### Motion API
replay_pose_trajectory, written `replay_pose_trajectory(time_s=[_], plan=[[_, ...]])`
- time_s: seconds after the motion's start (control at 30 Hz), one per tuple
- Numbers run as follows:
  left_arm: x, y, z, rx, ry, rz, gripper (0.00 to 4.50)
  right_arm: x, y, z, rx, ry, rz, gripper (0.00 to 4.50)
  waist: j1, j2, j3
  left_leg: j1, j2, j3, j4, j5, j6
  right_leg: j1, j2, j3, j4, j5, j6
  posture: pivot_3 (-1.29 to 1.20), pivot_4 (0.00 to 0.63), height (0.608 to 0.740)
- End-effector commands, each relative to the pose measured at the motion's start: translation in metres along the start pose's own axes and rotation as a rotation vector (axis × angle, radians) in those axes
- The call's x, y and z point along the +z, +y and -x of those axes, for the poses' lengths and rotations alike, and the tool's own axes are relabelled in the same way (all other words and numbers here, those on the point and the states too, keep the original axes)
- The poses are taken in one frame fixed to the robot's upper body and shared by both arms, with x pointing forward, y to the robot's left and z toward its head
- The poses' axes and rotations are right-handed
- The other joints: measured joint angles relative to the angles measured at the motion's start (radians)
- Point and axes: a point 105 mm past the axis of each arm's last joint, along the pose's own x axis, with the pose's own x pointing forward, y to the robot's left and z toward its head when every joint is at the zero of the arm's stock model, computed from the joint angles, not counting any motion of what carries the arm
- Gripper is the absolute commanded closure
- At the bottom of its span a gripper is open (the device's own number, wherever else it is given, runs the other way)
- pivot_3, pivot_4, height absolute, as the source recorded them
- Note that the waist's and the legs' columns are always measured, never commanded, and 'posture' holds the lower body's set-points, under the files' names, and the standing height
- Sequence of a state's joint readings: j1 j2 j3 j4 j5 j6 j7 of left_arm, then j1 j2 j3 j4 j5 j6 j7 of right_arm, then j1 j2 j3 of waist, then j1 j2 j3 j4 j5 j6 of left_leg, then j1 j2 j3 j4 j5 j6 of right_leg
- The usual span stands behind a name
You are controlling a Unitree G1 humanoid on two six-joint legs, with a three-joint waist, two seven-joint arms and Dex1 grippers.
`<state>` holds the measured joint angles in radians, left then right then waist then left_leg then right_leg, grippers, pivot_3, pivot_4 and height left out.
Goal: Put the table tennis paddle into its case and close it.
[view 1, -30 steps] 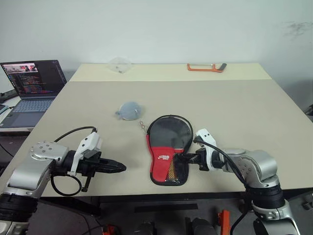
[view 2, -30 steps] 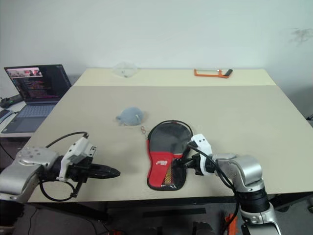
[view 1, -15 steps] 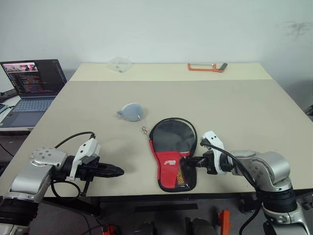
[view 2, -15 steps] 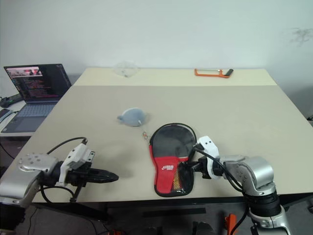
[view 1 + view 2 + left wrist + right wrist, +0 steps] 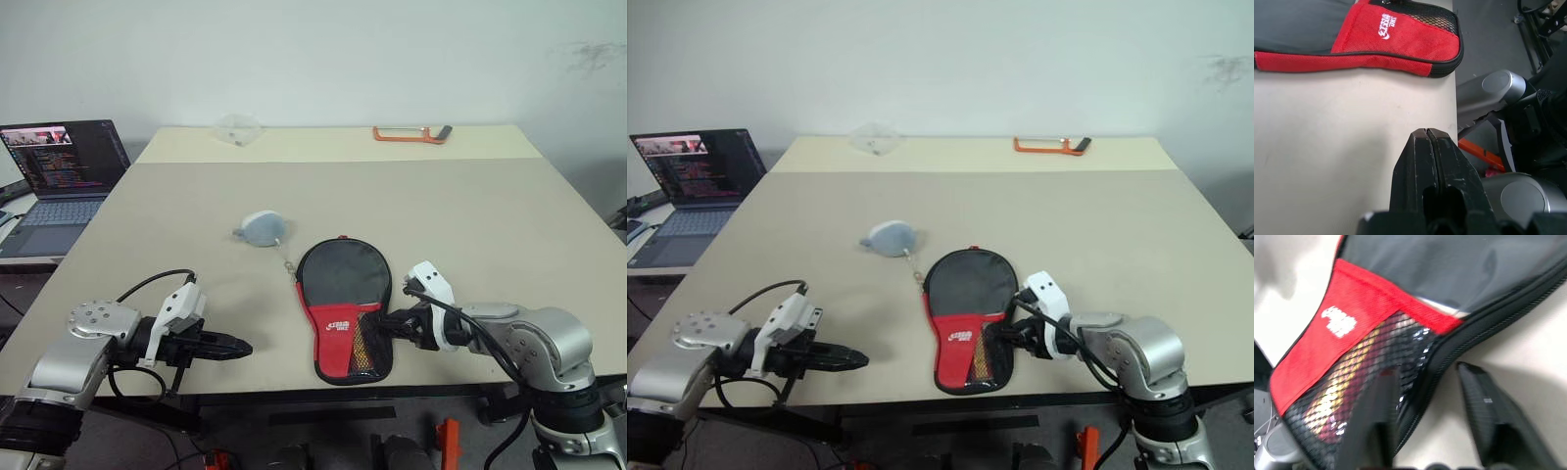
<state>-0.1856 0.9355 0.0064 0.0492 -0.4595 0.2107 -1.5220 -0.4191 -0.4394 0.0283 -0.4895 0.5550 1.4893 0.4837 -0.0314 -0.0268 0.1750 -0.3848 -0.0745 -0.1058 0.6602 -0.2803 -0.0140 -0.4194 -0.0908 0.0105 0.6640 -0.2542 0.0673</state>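
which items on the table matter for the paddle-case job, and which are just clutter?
Job:
- case
- paddle handle, seen through the mesh pocket

Lying about:
- light blue and white plush toy
- orange hacksaw
- clear plastic bag
- laptop, off the table

The case [image 5: 343, 304] lies flat near the table's front edge, round black end toward the far side, red lower part with white logo and mesh pocket nearest; striped wood shows through the mesh

Head eyes overlook table [image 5: 470, 206]; wrist cameras close on case [image 5: 1400, 44].
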Motion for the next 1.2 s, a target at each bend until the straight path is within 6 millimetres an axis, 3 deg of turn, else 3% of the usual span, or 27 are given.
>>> replay_pose_trajectory(time_s=[0.03, 0.13, 0.27, 0.4, 0.6, 0.73, 0.9, 1.07, 1.2], plan=[[0.019, 0.0, -0.004, -0.003, -0.023, -0.051, 4.5, 0.009, 0.01, 0.021, 0.035, -0.013, 0.13, 0.94, 0.0, 0.0, 0.0, 0.0, 0.0, 0.0, 0.0, 0.0, 0.0, 0.0, 0.0, 0.0, 0.0, 0.0, 0.0, 0.0, 0.15, 0.74], [0.026, -0.001, -0.005, 0.0, -0.025, -0.051, 4.5, 0.018, 0.013, 0.04, 0.082, -0.031, 0.215, 0.02, 0.001, 0.0, 0.0, 0.0, 0.0, 0.0, 0.0, 0.0, 0.0, 0.001, 0.0, -0.001, -0.001, 0.0, 0.0, 0.0, 0.15, 0.74], [0.034, 0.0, -0.008, 0.012, -0.027, -0.038, 4.5, 0.048, 0.023, 0.052, 0.164, -0.155, 0.344, 0.02, -0.004, 0.0, 0.0, 0.0, 0.001, 0.0, 0.001, 0.0, 0.001, 0.002, 0.001, -0.002, -0.001, 0.0, 0.0, 0.0, 0.15, 0.74], [0.046, 0.008, -0.008, 0.042, -0.035, -0.013, 4.5, 0.08, 0.027, 0.023, 0.174, -0.288, 0.392, 0.02, -0.008, 0.0, 0.0, 0.004, 0.003, 0.0, 0.001, 0.0, 0.001, 0.005, 0.002, -0.002, -0.001, 0.0, 0.0, 0.0, 0.15, 0.74], [0.052, 0.018, -0.005, 0.089, -0.023, 0.017, 4.5, 0.079, 0.037, -0.031, 0.222, -0.306, 0.434, 0.02, -0.002, 0.0, 0.0, 0.002, 0.001, 0.0, 0.001, 0.0, 0.0, 0.004, 0.001, -0.002, -0.001, 0.0, 0.0, 0.0, 0.15, 0.74], [0.061, 0.036, -0.001, 0.22, -0.068, 0.019, 3.55, 0.065, 0.034, -0.078, 0.19, -0.267, 0.425, 0.0, -0.002, 0.0, 0.0, 0.001, 0.001, 0.001, 0.001, 0.001, -0.003, 0.001, 0.001, 0.0, 0.0, 0.0, 0.0, 0.0, 0.15, 0.74], [0.073, 0.065, 0.013, 0.416, -0.152, 0.009, 1.73, 0.049, 0.035, -0.088, 0.212, -0.228, 0.453, 0.0, -0.002, -0.001, 0.0, 0.0, 0.0, 0.0, 0.001, 0.002, -0.004, -0.001, 0.001, 0.0, 0.0, 0.0, 0.0, 0.0, 0.15, 0.74], [0.072, 0.1, 0.032, 0.616, -0.179, 0.011, 0.01, 0.044, 0.04, -0.093, 0.225, -0.226, 0.458, 0.0, -0.001, -0.001, 0.0, 0.001, 0.0, 0.0, 0.002, 0.002, -0.004, 0.0, 0.002, 0.0, 0.001, 0.0, 0.0, 0.0, 0.15, 0.74], [0.069, 0.141, 0.056, 0.862, -0.226, 0.071, 0.01, 0.045, 0.042, -0.097, 0.215, -0.236, 0.458, 0.0, -0.001, -0.002, -0.001, 0.001, 0.0, 0.0, 0.002, 0.002, -0.004, 0.0, 0.002, 0.0, 0.002, 0.0, 0.0, 0.0, 0.15, 0.74]])
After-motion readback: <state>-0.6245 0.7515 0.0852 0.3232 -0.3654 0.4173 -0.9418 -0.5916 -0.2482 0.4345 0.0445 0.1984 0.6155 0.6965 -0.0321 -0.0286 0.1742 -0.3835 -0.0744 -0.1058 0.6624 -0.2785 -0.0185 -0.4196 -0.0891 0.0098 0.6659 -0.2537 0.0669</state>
